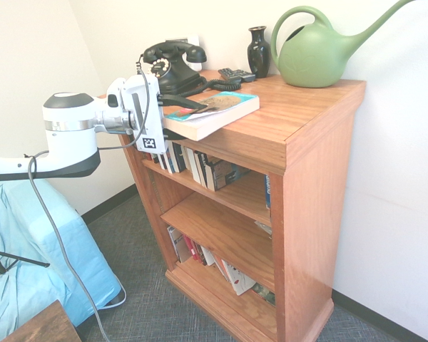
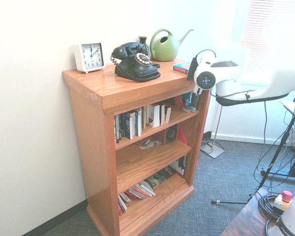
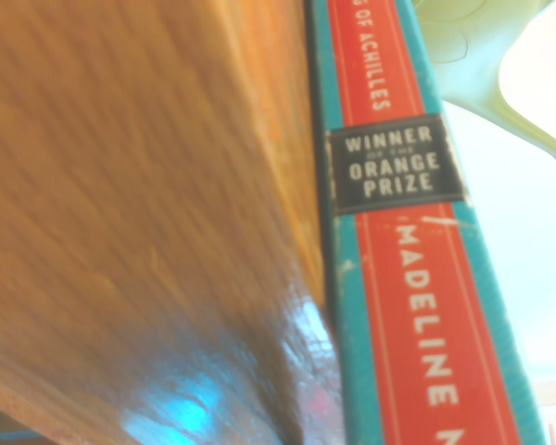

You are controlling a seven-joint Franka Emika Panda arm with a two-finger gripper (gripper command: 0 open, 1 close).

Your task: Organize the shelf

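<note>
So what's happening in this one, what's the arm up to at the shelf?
The white arm has its pincer at a teal and red paperback that lies flat on top of the shelf, hanging over the front edge. The dark fingers reach over the book's cover; whether they have clamped it can't be told. The black telephone, dark vase and green watering can stand further back on the top. Books sit on the inner levels, some leaning or lying flat.

Wooden shelf [image 1: 299,121], top bearing book [image 1: 212,112], telephone [image 1: 172,65], vase [image 1: 258,51], watering can [image 1: 317,53], clock [image 2: 89,56]
</note>
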